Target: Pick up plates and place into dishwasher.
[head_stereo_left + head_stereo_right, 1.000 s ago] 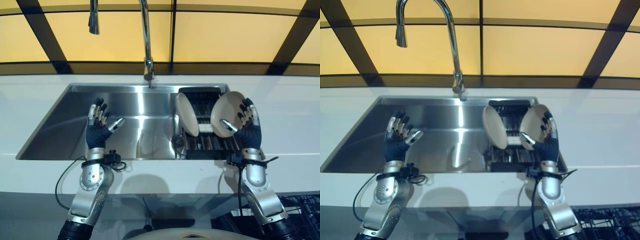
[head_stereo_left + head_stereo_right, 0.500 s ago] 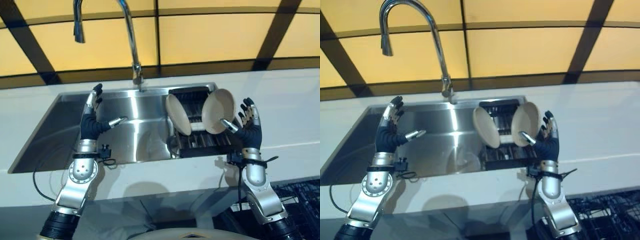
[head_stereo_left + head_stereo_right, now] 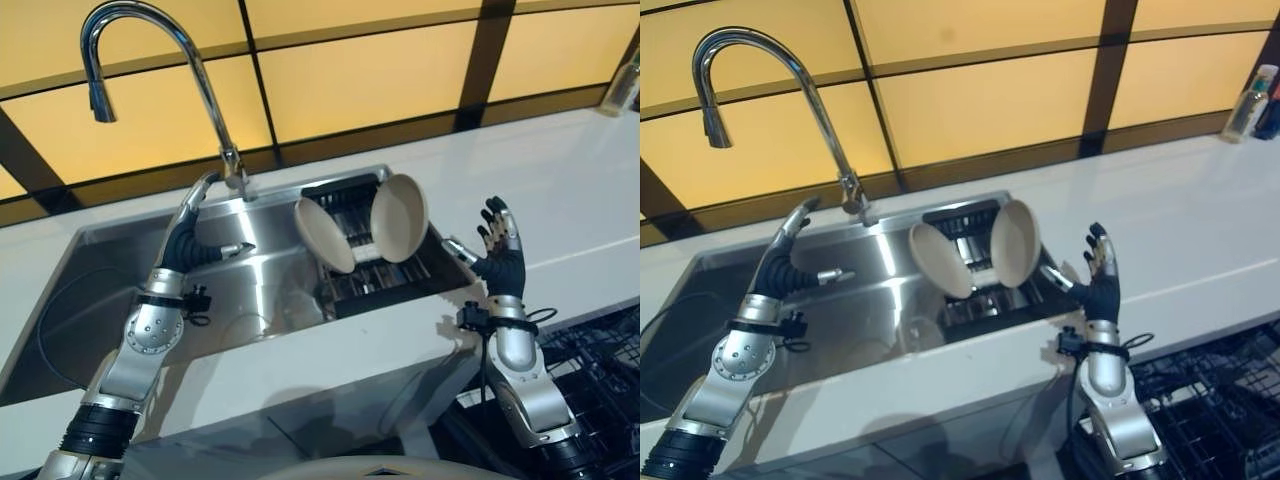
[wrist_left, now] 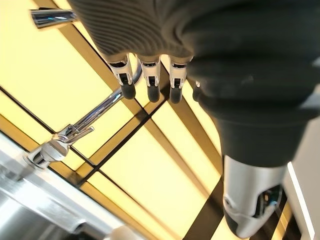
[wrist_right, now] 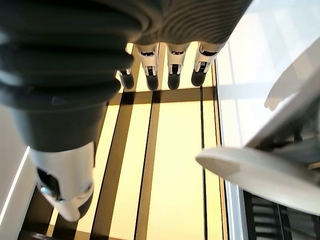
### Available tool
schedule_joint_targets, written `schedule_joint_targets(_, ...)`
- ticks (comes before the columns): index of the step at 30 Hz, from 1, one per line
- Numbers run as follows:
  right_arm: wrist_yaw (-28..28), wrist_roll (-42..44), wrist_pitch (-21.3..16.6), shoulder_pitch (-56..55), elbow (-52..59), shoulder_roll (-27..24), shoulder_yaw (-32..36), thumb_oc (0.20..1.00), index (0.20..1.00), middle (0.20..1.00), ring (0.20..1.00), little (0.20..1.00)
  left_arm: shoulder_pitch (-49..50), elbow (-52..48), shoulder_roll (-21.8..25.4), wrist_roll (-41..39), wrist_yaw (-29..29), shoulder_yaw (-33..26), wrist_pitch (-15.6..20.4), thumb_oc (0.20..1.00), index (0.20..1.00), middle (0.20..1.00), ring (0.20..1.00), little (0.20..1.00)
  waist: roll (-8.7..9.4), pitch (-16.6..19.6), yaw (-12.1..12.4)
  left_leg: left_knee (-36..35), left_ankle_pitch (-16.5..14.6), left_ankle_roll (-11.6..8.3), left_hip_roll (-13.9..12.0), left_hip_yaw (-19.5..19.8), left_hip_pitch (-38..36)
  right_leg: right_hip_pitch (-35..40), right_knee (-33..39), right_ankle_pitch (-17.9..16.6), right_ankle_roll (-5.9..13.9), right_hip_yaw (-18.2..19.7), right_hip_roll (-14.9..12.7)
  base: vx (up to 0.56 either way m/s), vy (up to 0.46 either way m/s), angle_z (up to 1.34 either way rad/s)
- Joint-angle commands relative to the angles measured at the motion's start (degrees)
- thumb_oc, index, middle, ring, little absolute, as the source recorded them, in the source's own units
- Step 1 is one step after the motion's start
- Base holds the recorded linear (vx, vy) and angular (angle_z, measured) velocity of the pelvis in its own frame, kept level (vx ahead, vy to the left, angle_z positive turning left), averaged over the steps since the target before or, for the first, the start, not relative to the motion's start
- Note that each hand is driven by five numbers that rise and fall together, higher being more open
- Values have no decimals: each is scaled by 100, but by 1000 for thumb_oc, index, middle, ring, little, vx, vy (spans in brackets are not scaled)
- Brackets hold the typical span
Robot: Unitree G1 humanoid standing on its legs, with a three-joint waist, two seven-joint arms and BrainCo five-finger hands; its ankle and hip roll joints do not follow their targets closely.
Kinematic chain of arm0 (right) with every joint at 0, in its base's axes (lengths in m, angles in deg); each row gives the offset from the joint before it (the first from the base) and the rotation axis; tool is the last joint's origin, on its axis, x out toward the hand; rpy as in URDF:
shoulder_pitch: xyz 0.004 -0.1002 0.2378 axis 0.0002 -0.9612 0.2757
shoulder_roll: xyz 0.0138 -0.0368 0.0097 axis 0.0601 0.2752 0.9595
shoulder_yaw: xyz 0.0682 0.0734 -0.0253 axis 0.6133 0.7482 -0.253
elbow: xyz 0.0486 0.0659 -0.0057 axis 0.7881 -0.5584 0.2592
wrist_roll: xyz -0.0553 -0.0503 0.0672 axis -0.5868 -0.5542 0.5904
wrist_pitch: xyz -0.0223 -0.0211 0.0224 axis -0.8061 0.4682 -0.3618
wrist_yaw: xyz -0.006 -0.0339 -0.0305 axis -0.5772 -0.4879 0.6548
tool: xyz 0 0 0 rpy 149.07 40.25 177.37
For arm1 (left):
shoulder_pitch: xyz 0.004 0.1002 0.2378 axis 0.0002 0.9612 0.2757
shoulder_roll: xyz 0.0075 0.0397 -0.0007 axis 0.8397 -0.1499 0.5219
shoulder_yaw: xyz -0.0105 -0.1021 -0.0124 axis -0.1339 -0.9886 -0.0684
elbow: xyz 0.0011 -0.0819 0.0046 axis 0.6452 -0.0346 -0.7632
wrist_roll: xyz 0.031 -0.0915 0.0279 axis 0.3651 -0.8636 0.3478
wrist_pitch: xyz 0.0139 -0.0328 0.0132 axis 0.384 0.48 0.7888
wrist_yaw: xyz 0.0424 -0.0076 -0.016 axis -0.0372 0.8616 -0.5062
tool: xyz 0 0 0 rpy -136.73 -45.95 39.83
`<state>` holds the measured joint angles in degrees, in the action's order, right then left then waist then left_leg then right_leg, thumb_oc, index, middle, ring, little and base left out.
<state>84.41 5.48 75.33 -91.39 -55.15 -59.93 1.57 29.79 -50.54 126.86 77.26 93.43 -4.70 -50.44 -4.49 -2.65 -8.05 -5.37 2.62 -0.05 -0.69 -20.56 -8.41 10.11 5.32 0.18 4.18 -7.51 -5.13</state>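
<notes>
Right hand (image 3: 497, 258), fingers spread and empty, hovers beside the rack's nearer plate (image 3: 398, 217); it should pinch that rim firmly.

Faucet (image 3: 190, 80) arches over the sink's (image 3: 100, 290) open basin.

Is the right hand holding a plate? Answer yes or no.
No: the right hand is open, fingers straight, beside the two plates standing in the rack.

Kitchen, steel sink (image 3: 120, 300), tall faucet (image 3: 170, 60), white counter (image 3: 560, 190)
</notes>
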Motion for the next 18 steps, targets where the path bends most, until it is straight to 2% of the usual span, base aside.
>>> schedule_joint_targets(1,-157,176,-144,257,172,-219,196,1000,1000,1000,1000,1000,-857,550,499,481,374,159,277,1000,1000,1000,1000,1000,75,-26,-74,37,-550,-95,-107,-99,-292,-523,-32,-260,340,-212,-254,91,38,-8)
schedule_joint_targets(3,-207,216,-142,225,159,-288,227,1000,1000,1000,1000,1000,-956,745,690,719,469,241,267,1000,1000,1000,1000,1000,59,-36,-134,37,-560,-87,-99,-155,-299,-541,-32,-259,348,-182,-250,90,37,-13)
schedule_joint_targets(7,-321,281,-151,125,180,-409,242,1000,1000,1000,1000,1000,-1088,1124,963,710,517,424,273,1000,1000,1000,1000,1000,24,-58,-250,37,-574,-65,-81,-239,-315,-571,-32,-257,359,-114,-236,117,49,-8)
schedule_joint_targets(8,-365,295,-154,95,175,-440,259,1000,1000,1000,1000,1000,-1108,1211,1020,805,521,456,315,1000,1000,1000,1000,1000,-5,-50,-278,37,-683,-69,-56,-175,-370,-523,-32,-166,411,-82,-249,167,72,-6)
schedule_joint_targets(13,-459,406,-149,25,198,-628,302,1000,1000,1000,1000,1000,-1273,1446,1374,1285,675,698,335,1000,1000,1000,1000,1000,-60,-93,-392,37,-697,-49,-4,-228,-363,-567,-32,-170,426,-14,-265,96,56,-7)
schedule_joint_targets(18,-597,540,-171,-26,207,-910,357,1000,1000,1000,1000,1000,-1565,1683,1689,1780,969,1152,205,1000,1000,1000,1000,1000,-210,-165,-568,37,-714,-18,76,-289,-346,-635,-46,-159,445,94,-279,64,84,-13)
